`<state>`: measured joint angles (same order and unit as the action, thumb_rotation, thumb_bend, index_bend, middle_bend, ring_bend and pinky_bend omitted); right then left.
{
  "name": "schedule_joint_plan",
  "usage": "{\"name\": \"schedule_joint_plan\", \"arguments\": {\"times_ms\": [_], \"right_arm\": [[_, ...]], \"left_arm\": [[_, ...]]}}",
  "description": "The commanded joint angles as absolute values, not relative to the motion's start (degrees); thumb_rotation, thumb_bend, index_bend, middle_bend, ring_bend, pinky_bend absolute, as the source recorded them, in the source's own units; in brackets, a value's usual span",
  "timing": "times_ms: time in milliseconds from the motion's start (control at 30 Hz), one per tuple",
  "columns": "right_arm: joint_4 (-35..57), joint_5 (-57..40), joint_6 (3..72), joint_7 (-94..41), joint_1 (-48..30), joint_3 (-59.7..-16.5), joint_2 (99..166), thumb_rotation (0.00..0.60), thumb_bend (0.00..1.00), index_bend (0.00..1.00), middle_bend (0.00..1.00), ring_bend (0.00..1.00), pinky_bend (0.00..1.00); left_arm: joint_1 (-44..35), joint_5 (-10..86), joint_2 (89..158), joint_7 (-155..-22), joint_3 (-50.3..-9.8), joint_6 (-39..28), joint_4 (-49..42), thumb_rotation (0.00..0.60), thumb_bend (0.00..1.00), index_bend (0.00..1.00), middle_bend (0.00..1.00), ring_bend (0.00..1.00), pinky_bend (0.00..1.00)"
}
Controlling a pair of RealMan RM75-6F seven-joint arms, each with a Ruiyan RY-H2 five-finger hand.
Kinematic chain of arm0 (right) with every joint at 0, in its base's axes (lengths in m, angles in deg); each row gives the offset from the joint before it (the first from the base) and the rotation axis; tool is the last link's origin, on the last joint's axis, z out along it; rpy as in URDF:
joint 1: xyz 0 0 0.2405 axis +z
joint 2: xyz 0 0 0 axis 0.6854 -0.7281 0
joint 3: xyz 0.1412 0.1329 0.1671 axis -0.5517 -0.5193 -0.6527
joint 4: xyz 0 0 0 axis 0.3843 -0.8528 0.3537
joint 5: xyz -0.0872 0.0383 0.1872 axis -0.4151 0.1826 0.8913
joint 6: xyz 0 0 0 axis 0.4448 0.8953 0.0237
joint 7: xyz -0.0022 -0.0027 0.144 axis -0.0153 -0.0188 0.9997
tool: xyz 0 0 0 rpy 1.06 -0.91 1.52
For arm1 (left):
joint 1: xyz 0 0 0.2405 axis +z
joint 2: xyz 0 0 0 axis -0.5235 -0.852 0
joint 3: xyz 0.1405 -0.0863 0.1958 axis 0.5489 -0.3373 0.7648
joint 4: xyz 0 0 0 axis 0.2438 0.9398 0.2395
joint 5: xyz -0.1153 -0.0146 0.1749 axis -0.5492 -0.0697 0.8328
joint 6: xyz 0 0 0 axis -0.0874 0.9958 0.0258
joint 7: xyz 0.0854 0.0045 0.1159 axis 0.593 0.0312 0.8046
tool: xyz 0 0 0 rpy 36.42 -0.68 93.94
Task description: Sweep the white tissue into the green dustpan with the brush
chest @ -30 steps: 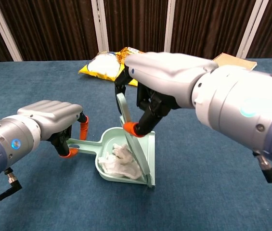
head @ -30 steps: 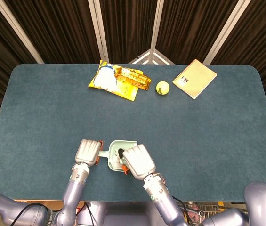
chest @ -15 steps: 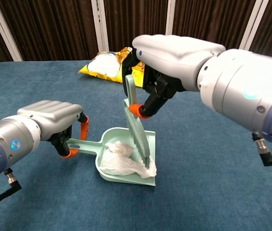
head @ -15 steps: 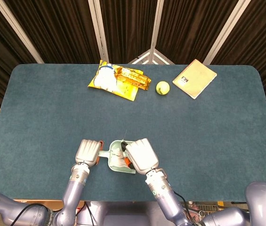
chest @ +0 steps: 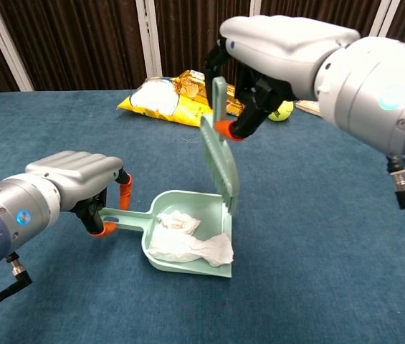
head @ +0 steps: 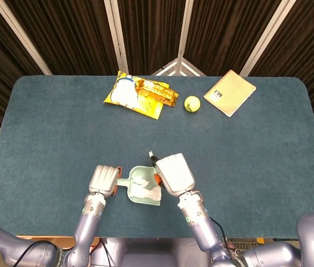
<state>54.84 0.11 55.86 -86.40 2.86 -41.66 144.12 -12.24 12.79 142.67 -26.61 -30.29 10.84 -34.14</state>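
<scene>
White tissue (chest: pixel 188 242) in green dustpan (chest: pixel 220 223): light, soft, drapes over lip. Right hand (chest: pixel 277 61) grips rigid brush (chest: pixel 220 147) by handle; left hand (chest: pixel 80 179) pinches dustpan handle

The dustpan (chest: pixel 188 236) and brush (chest: pixel 220 154) are smooth, matt pale-green plastic; the tissue (chest: pixel 188 240) is soft, crumpled white paper. The table (head: pixel 245 156) carries a matt, felt-like teal cloth. Both hands, left (chest: pixel 80 179) and right (chest: pixel 281 50), have smooth satin grey shells with orange rubbery fingertips (chest: pixel 225 129).
</scene>
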Motion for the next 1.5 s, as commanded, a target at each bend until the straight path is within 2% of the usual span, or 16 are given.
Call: {"name": "schedule_joint_plan", "arguments": {"times_ms": [33,100,167,267,367,533,767,1067,1300,1500], "right_arm": [[53.4,-0.1,55.6,-86.2,2.3,-40.7,142.9,0.600,0.39,0.81,0.97,0.96,0.88],[52.4,0.1,55.4,-85.5,1.9,-40.3,142.4,0.600,0.39,0.81,0.97,0.96,0.88],[51.8,0.5,55.2,-84.6,1.4,-40.1,142.1,0.600,0.39,0.81,0.97,0.96,0.88],[51.1,0.6,54.9,-83.7,1.0,-39.9,141.6,0.600,0.39,0.81,0.97,0.96,0.88],[50.8,0.2,54.7,-82.9,0.8,-39.8,141.2,0.600,0.39,0.81,0.97,0.96,0.88],[50.6,-0.1,54.5,-82.4,0.5,-39.6,140.7,0.600,0.39,0.81,0.97,0.96,0.88],[48.7,-0.5,54.5,-82.5,0.0,-39.2,139.1,0.600,0.39,0.81,0.97,0.96,0.88],[44.1,0.4,55.0,-81.1,-1.8,-39.7,135.3,0.600,0.39,0.81,0.97,0.96,0.88],[39.0,-2.0,55.8,-84.5,-2.3,-37.5,133.9,0.600,0.39,0.81,0.97,0.96,0.88],[36.6,-1.5,56.7,-88.7,-2.7,-36.0,134.8,0.600,0.39,0.81,0.97,0.96,0.88]], "left_arm": [[-12.2,12.7,142.6,-26.6,-30.3,10.9,-34.3,0.600,0.56,0.59,1.00,1.00,0.99],[-12.2,12.8,142.4,-26.6,-30.2,11.0,-34.5,0.600,0.46,0.56,1.00,1.00,0.99],[-12.2,12.8,142.2,-26.4,-30.1,11.0,-34.6,0.600,0.30,0.48,1.00,1.00,0.99],[-12.3,12.9,141.7,-26.2,-30.0,11.1,-35.0,0.600,0.12,0.37,1.00,1.00,0.99],[-12.2,13.2,141.0,-26.1,-29.9,11.4,-35.5,0.600,0.02,0.28,1.00,1.00,0.99],[-11.8,13.9,139.3,-26.9,-29.9,11.5,-36.7,0.600,0.00,0.22,1.00,1.00,0.99],[-10.6,17.0,134.6,-30.1,-30.0,11.9,-40.3,0.600,0.00,0.22,1.00,1.00,0.99],[-7.0,23.4,123.6,-37.7,-28.7,11.2,-46.2,0.600,0.00,0.22,0.99,1.00,0.99],[-4.2,28.5,117.0,-44.2,-26.6,9.6,-48.5,0.600,0.00,0.22,0.99,1.00,0.99],[-2.5,31.7,114.7,-48.0,-25.0,8.5,-49.0,0.600,0.00,0.22,0.98,1.00,0.99]]}}
